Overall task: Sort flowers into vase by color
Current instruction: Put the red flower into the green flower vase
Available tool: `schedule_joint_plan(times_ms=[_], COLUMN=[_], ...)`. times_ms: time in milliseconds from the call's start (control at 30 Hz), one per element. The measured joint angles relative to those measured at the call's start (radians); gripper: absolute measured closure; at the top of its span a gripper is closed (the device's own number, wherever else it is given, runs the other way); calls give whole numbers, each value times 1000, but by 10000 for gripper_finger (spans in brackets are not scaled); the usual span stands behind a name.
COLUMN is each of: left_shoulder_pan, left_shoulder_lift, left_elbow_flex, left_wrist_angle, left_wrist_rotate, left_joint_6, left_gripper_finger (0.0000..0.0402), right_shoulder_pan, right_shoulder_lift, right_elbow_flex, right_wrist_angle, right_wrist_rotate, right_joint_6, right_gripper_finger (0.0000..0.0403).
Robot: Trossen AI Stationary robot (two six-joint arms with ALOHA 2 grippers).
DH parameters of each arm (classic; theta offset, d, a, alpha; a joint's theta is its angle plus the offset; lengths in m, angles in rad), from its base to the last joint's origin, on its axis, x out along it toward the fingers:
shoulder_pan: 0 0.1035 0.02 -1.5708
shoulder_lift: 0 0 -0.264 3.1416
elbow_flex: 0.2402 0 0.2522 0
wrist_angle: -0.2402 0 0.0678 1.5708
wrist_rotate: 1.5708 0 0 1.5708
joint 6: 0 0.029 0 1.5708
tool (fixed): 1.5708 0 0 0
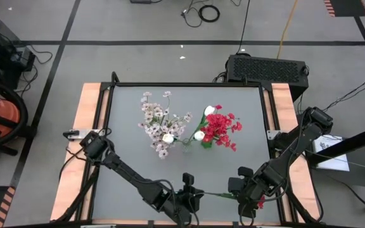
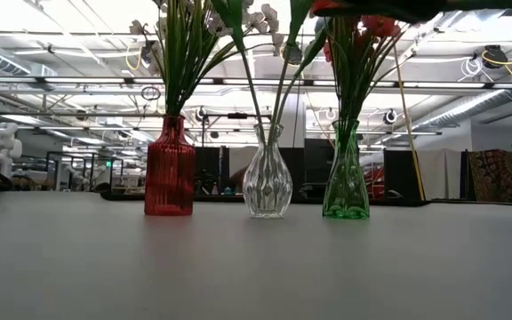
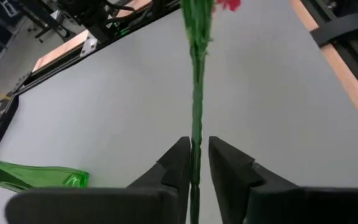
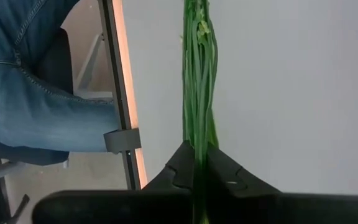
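Observation:
A red flower sprig is held level above the table's near edge; its thin green stem (image 1: 217,195) runs from my left gripper (image 1: 189,192) to my right gripper (image 1: 241,190), and the red bloom (image 1: 260,202) sticks out past the right one. My right gripper (image 4: 195,152) is shut on the stem. My left gripper (image 3: 197,163) is narrowly open, one finger on each side of the stem (image 3: 196,93). Three vases stand mid-table: red (image 2: 169,169) with pinkish-white blossoms (image 1: 156,120), clear (image 2: 267,182) with white buds (image 1: 199,135), green (image 2: 345,178) with red blooms (image 1: 222,128). My right gripper pinches the sprig's green stem (image 4: 196,134) between its two fingers, close to the bloom end and where the stalks are bundled. The fingers point mostly down, across the stem. The sprig is lifted clear of the table and lies about level, reaching toward the left gripper.
The vases stand in a row across the table's middle, and their flowers spread wide above them. Bare grey table lies between them and the grippers. A person in jeans (image 4: 23,74) sits just beyond the near wooden rail (image 4: 120,81). A black box (image 1: 266,66) sits past the far edge.

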State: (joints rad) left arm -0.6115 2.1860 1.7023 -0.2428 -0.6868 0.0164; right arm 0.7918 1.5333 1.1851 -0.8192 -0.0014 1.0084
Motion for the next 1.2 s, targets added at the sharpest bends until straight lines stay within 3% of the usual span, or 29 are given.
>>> schedule_joint_plan(times_ms=[200,467,633,733,867,1067,1200], left_shoulder_pan=[0,-4,-4,-11,-53,-172,-261], left_shoulder_lift=[-3,-12,-30,-85,-207,-430,-546], left_elbow_flex=[0,0,0,0,0,0,0], left_wrist_angle=[-24,-71,-160,-254,-401,-627,-661], left_wrist_rotate=[1,18,10,-2,-47,-56,-197], left_joint_6=[17,1,-39,-97,-182,-306,-344], left_gripper_finger=[384,396,396,396,396,396,396], right_shoulder_pan=[0,0,0,34,149,348,419], right_shoulder_lift=[0,-1,-2,-2,-10,-53,-54], right_elbow_flex=[0,5,99,201,297,281,230], right_wrist_angle=[8,8,-40,-154,-347,-580,-616], right_wrist_rotate=[32,116,177,295,534,772,855], right_joint_6=[-2,-30,-92,-140,-126,208,391], right_gripper_finger=[383,302,247,222,208,207,207])
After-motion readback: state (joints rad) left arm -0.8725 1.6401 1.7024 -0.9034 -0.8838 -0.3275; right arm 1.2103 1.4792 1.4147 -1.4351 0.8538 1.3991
